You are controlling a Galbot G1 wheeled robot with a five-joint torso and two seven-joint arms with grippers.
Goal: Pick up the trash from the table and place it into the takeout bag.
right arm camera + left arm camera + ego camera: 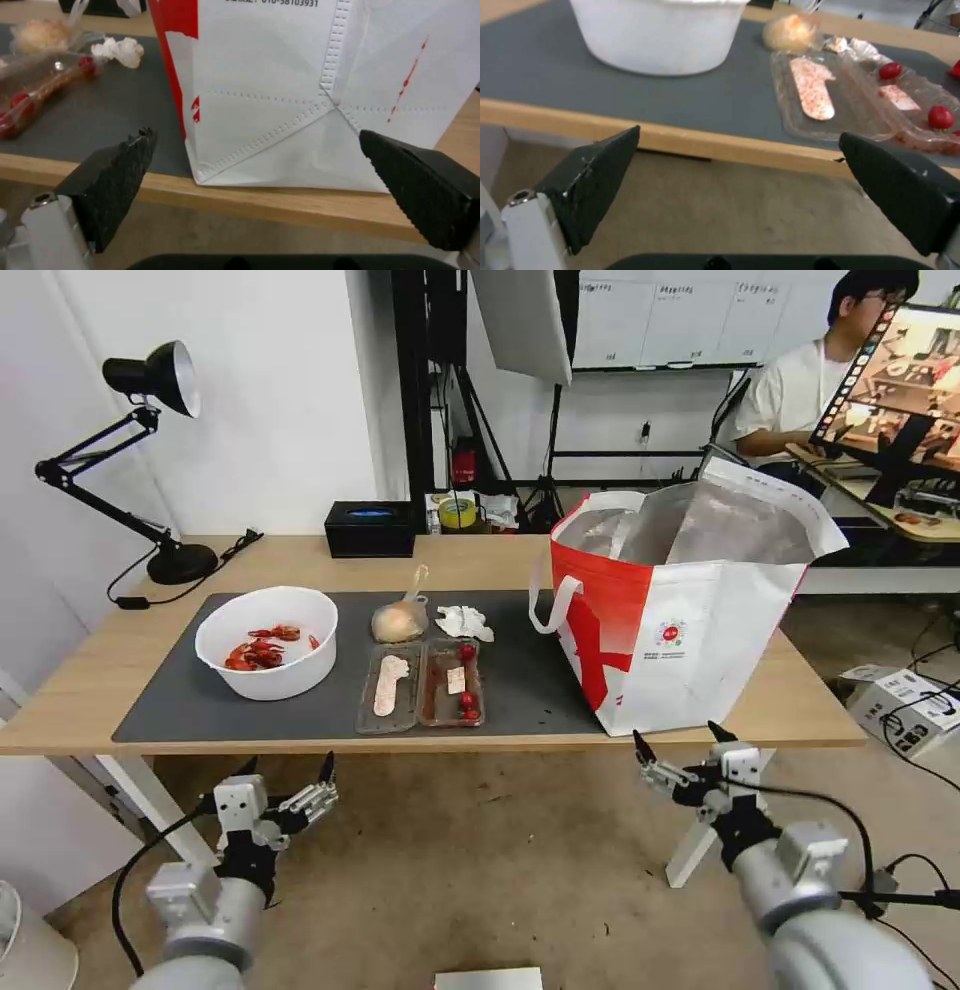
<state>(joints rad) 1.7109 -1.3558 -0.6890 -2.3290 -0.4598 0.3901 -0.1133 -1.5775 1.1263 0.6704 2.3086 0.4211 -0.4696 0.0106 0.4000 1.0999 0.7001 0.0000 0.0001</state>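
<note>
A: Our left gripper (287, 767) hangs just above table height, in front of the near edge, jaws wide, nothing between them. Our right gripper (678, 745) is the same: spread wide, empty, in front of the table.

B: So where does each stand against the bag (700, 640)?

A: The right one is just short of the bag's near side; from its wrist camera the white panel fills the space past the fingertips. The left one is well to the bag's left, facing the bowl (267, 640) and the tray (420, 685).

B: And the trash, taking the bag as our mark?

A: All of it lies on the mat (160, 695) to the bag's left. Nearest is the tissue (463, 622), close by the bag's handle. Just beyond it sits the knotted pouch (400, 618) with its yellowish lump. In front of those two the tray lies open, red bits in the half nearer the bag. Farthest from the bag is the bowl, with crayfish shells inside.

B: How far along are we, then?

A: We judge that we stand at the very start. Four pieces wait on the table, neither gripper touches any, and we see no trash in the bag's foil mouth. Every pick and every drop is left to do.
</note>
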